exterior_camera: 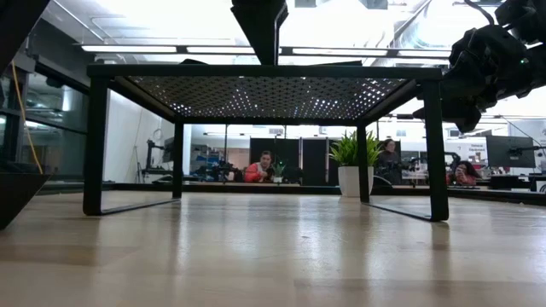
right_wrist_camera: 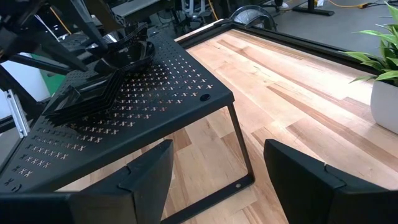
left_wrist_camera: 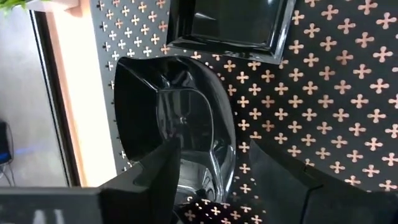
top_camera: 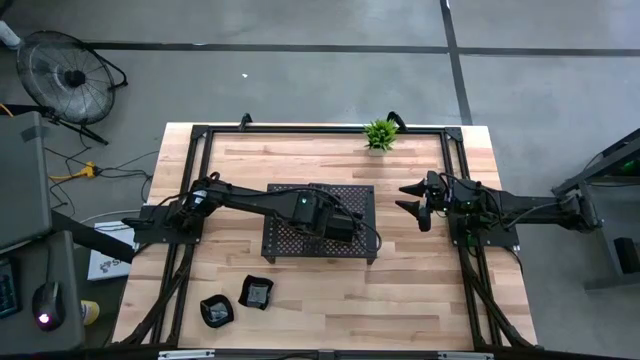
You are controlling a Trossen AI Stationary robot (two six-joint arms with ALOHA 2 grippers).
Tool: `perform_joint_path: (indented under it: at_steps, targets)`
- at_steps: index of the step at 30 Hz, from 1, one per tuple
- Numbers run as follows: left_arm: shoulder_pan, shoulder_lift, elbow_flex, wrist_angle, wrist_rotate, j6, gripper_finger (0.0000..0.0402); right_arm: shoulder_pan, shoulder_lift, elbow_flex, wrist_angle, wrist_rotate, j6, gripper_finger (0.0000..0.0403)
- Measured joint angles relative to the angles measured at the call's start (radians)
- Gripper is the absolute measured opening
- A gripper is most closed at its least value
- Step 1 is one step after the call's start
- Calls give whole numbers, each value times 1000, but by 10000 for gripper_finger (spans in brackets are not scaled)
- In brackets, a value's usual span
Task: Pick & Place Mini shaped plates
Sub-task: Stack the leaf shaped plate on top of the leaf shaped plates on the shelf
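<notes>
Plainly, the release step was in hand. The left gripper [left_wrist_camera: 208, 171] hung over the perforated tray [top_camera: 290, 243], its fingers spread, with a glossy black mini plate [left_wrist_camera: 177, 127] lying on the tray's surface directly under and just ahead of them. One finger [left_wrist_camera: 163, 168] overlapped the plate's near rim and the other stood clear to the side; whether that finger touched the rim could not be told. Nothing appeared pinched, so I judged the plate as set down and let go.

Just beyond that plate, farther ahead of the gripper, a square-rimmed plate [left_wrist_camera: 233, 25] lay flat on the tray, close to the first. The right wrist view showed dark plates gathered as a row [right_wrist_camera: 93, 93] on the tray near the left arm, so placing seemed well under way.

Farther off, toward the table's front left corner and down on the bare tabletop, two more plates waited: a nearer one [top_camera: 257, 293] and another [top_camera: 216, 310] just beside it, both well apart from the tray. The right gripper [top_camera: 413, 205] hovered off the tray's far side with fingers wide and nothing between them, waiting. A small green plant [top_camera: 380, 133] stood at the table's back edge.

The next move, as I judged it, called for the left arm to lift straight up clear of the rim without dragging the plate, then swing back to the two loose plates.
</notes>
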Motion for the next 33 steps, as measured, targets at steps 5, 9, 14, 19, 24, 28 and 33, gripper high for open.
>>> perform_joint_path:
  at_steps: [5,9,14,19,24,28,33]
  targets:
    - [0,0,0,0,-16,-9,189,0,0,0,0,0,0,246]
    - [-1,0,0,0,-12,-12,189,0,0,0,0,0,0,246]
    - [-11,-1,0,16,-11,-12,189,0,0,0,0,0,0,246]
    - [-20,-4,22,14,-9,-20,189,0,0,0,0,0,0,246]
    - [-31,-5,78,-29,-12,-20,189,0,0,0,0,0,0,246]
    - [-45,-10,123,-82,-18,-28,189,0,0,0,0,0,0,246]
    - [-76,-67,121,-80,-25,-65,188,0,0,0,0,0,0,246]
